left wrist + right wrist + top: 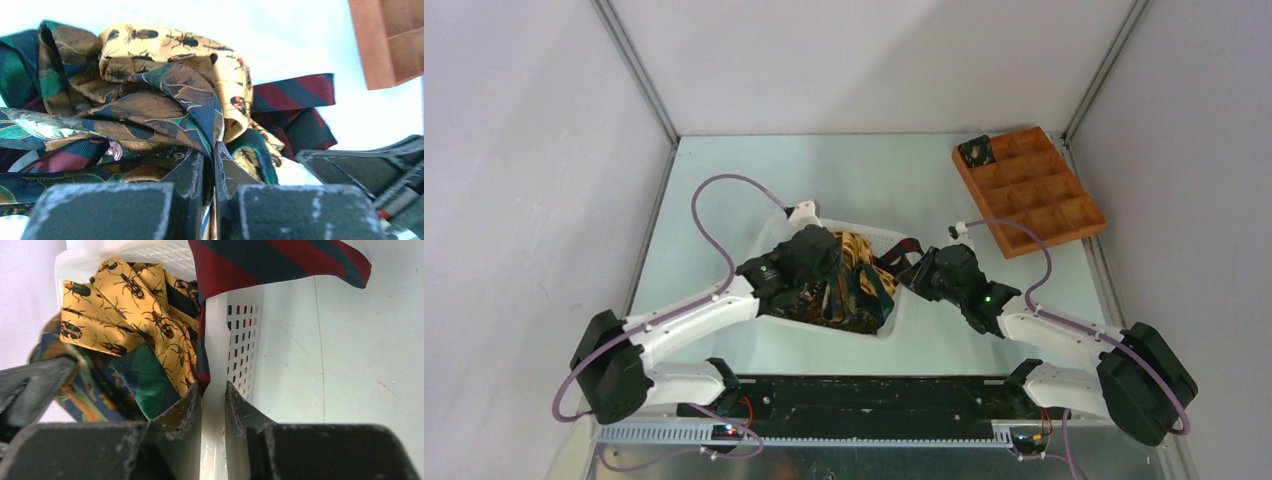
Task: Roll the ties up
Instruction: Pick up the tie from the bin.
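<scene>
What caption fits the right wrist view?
Right jaws clamp white basket wall; yellow beetle-print tie inside, maroon tie draped over.

overhead view looks down; wrist views closely share ties (150,100) and basket (240,315).

Right gripper (212,390) has the white basket (240,325) wall pinched between its fingers; inside, a yellow beetle-print tie (135,300) sits on a green and navy tie (145,375), could be two ties, the folds hide it; a maroon striped tie (270,260) hangs over the rim; bare table (350,365) to the right.
</scene>
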### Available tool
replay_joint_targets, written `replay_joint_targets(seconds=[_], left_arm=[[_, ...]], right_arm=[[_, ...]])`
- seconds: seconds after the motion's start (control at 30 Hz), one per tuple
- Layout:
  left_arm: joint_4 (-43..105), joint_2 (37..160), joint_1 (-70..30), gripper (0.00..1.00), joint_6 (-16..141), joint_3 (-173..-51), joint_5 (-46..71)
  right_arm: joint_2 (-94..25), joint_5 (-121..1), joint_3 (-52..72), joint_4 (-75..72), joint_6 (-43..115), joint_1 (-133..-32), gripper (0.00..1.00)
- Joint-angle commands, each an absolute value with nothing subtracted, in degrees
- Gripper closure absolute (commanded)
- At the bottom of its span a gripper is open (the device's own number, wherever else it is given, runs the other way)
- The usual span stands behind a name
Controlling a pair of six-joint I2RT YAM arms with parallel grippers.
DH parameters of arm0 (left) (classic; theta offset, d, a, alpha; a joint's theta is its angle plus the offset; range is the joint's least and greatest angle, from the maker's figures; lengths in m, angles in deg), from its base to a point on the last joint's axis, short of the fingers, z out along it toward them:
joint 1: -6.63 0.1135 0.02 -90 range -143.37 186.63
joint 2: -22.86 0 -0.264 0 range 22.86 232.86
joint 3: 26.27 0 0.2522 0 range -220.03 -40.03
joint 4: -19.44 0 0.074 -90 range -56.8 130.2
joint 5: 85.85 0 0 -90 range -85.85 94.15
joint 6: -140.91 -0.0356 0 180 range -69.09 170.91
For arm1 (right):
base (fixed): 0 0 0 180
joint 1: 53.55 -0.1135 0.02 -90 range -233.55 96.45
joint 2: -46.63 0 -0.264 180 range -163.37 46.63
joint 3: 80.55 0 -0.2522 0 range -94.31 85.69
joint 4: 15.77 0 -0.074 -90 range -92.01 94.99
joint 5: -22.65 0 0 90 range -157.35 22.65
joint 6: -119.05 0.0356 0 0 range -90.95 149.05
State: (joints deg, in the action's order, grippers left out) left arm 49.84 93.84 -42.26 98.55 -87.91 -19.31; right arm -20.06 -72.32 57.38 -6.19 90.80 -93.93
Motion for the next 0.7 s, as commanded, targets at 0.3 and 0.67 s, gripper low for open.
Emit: replay_joint_targets(seconds=[0.3, 0.67], left_arm=[[49.92, 82.35, -42.16, 1.0, 91.51, -93.62, -19.44], [44.48, 82.74, -40.73, 0.98, 88.64, -90.77, -10.57]], right_arm=[[-20.16, -76.92, 58.18, -3.48, 89.07, -93.58, 0.86], [-20.62, -76.89, 58.18, -3.58, 88.84, -93.68, 0.86]])
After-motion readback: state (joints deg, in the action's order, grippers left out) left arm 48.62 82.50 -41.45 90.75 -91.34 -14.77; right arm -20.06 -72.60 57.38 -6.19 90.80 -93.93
